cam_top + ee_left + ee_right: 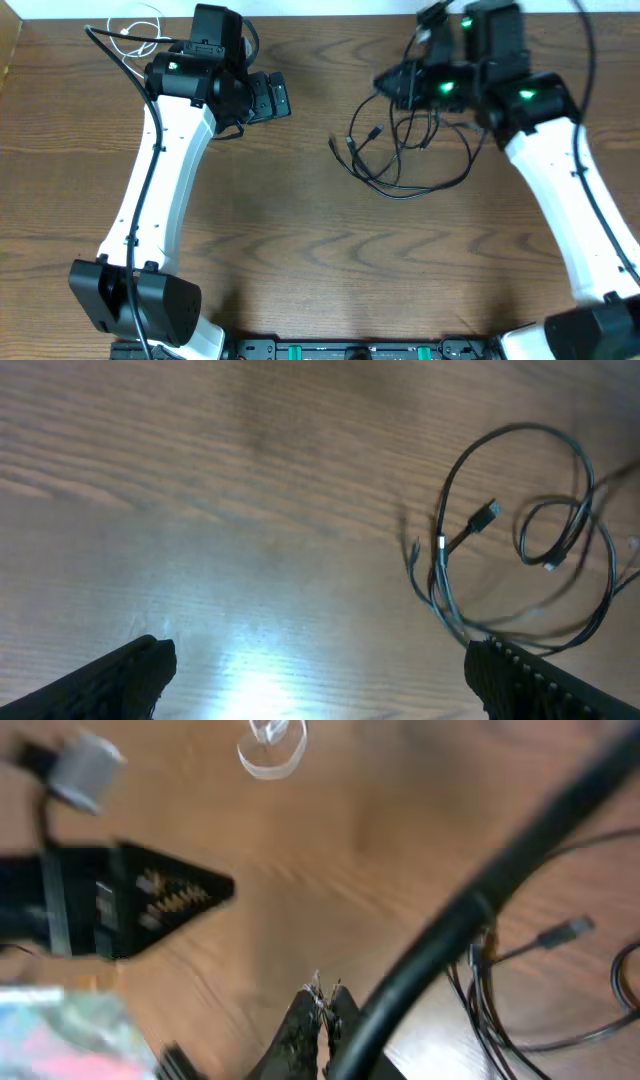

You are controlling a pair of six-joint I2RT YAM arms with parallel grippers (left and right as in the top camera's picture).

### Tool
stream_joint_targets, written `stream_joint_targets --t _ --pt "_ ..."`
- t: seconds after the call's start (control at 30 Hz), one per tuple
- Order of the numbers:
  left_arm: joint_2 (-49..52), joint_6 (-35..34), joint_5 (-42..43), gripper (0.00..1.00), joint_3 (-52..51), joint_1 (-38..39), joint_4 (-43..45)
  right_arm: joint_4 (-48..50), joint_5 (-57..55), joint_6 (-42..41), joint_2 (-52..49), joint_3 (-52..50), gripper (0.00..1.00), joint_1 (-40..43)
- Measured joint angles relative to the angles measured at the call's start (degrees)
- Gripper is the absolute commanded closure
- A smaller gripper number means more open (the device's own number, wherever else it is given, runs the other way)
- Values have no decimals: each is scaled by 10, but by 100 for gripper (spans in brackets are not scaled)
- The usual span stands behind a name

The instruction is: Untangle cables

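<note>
The black cables (400, 160) lie tangled in loops on the wooden table right of centre, with plug ends at the left of the tangle. They also show in the left wrist view (520, 550) and the right wrist view (500, 1010). The short white cable (135, 35) lies coiled at the far left corner, and its loop shows in the right wrist view (272, 750). My left gripper (275, 97) (320, 660) is open and empty, left of the tangle. My right gripper (390, 82) (325, 992) is shut high above the tangle's far edge. I see nothing between its fingers.
A thick black arm cord (480, 900) crosses in front of the right wrist camera. The left arm's gripper body (140, 900) shows at the left of that view. The table's far edge (320, 17) runs just behind both grippers.
</note>
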State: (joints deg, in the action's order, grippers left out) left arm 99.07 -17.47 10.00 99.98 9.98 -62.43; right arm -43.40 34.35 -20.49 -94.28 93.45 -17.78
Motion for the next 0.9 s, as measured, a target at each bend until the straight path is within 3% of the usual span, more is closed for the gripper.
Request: stream_joint_targets --t 0.53,0.73,0.9 --pt "0 -68 48 2 0 -1 43 -194 102 390 -49 -1 99 -113" --pt "0 -114 89 2 0 -21 60 -237 127 487 -49 -1 99 -141" --pt "0 -133 170 2 0 -57 59 -236 138 525 -49 -1 99 -144"
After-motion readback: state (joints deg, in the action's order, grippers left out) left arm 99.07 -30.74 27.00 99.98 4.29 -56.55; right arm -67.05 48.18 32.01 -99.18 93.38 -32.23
